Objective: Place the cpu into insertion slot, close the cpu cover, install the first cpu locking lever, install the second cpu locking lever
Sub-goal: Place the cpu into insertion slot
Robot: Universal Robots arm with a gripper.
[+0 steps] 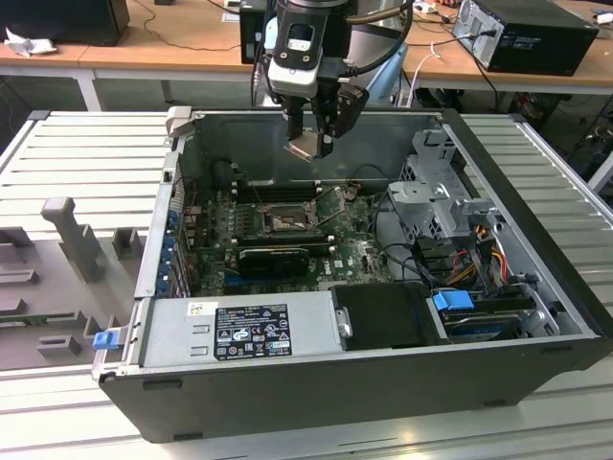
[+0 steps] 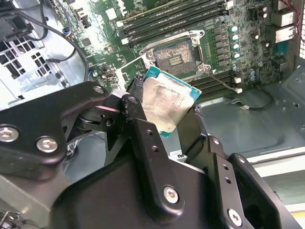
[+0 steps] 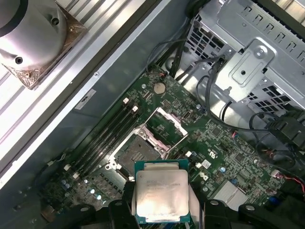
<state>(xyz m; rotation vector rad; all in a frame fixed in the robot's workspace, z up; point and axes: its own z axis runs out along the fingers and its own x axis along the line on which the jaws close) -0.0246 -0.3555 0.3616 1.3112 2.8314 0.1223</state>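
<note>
My gripper [image 1: 309, 144] hangs above the open computer case, shut on the cpu [image 1: 306, 146], a flat square chip held by two opposite edges. In both wrist views the cpu [image 2: 164, 100] [image 3: 161, 193] shows its silvery metal face between the black fingers [image 2: 138, 124]. The chip is in the air, well above the motherboard. Below it lies the insertion slot [image 1: 284, 222] [image 2: 175, 56] [image 3: 136, 151], a dark square socket with a metal rim and nothing in it. The cpu cover [image 3: 166, 125] stands swung open beside the socket.
Long black memory slots [image 1: 273, 190] run along the socket's far side. A grey power supply [image 1: 239, 331] fills the case's near side, and a metal drive cage [image 1: 436, 192] with cables stands at the exterior view's right. Grey fixtures [image 1: 67, 230] sit outside on the left.
</note>
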